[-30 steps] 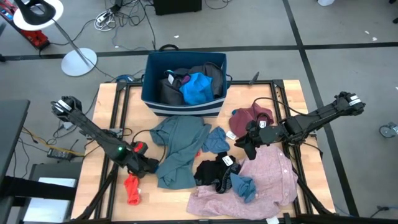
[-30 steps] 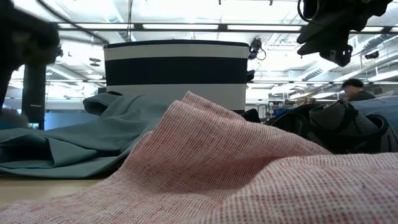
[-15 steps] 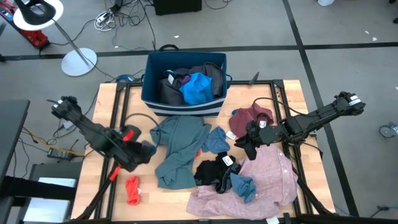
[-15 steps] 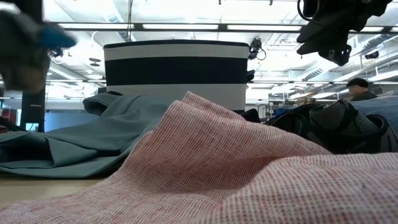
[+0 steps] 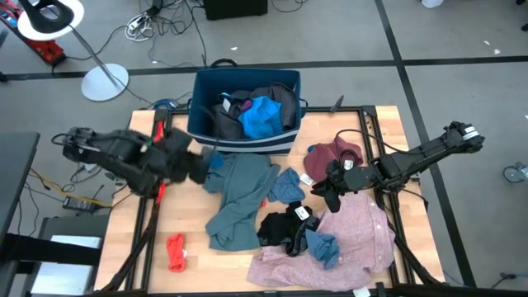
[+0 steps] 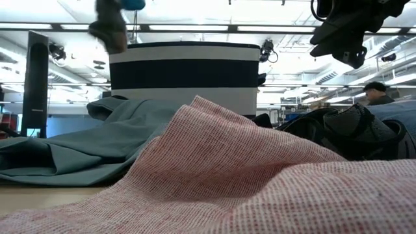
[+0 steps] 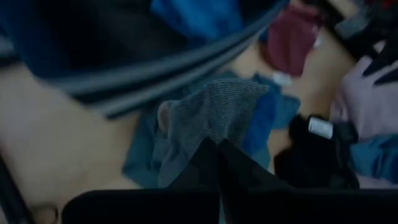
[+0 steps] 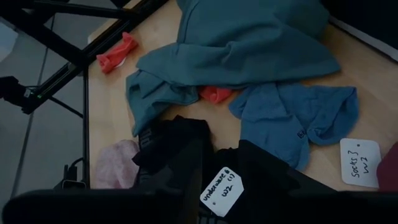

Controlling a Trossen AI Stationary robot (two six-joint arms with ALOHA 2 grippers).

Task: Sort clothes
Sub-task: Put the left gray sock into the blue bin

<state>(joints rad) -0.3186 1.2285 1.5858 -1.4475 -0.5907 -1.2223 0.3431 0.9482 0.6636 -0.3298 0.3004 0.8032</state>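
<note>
Left gripper [image 5: 196, 167] raised at near-left corner of dark blue striped fabric bin [image 5: 244, 139], clamped on small grey knitted cloth [image 7: 208, 115], lifted off table. Right gripper [image 5: 328, 188] hanging over far edge of big pink woven shirt [image 5: 355, 235]; fingers slightly open. On wooden table [image 5: 187, 268]: teal-grey shirt [image 5: 235, 196] in middle, black garment [image 5: 285, 227] beside it, maroon piece [image 5: 334, 155] far right, small red piece [image 5: 175, 251] near left. Bright blue cloth [image 5: 262, 117] inside bin.
</note>
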